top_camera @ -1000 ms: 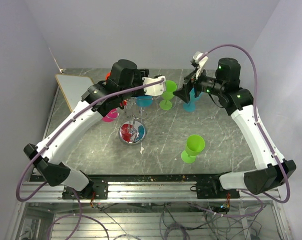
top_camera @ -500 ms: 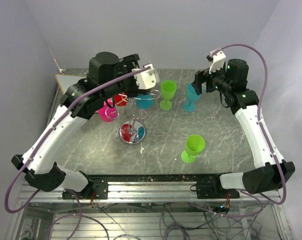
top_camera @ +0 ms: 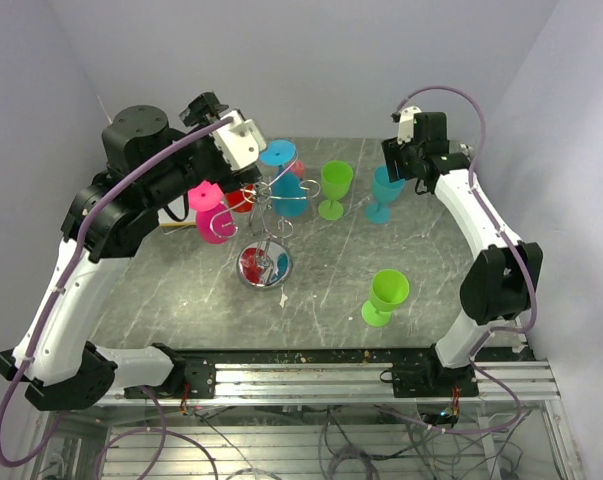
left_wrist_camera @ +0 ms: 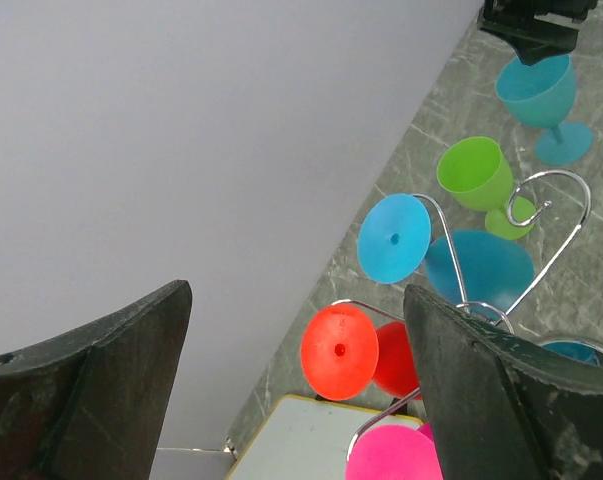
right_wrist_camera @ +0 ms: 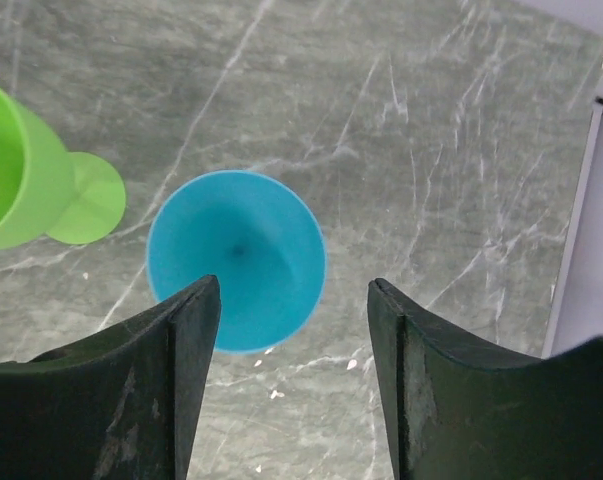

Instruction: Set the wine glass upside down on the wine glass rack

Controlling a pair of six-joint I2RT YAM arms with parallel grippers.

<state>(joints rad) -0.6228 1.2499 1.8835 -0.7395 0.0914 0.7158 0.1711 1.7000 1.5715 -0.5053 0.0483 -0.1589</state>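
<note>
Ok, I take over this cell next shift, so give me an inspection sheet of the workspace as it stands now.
Surface: grey marbled table, no spill seen.
Job's things: rack upright, with blue glass, red glass and pink glass hung upside down; teal glass upright on the table.
Clutter: far green glass and near green glass, both upright; board by the wall.
Claws: left claw open, empty, high beside the rack; right claw open, empty, above the teal glass.
Cables: a purple cable along each arm; loose wiring under the near rail.
Surroundings: plain walls, nothing else seen.
</note>
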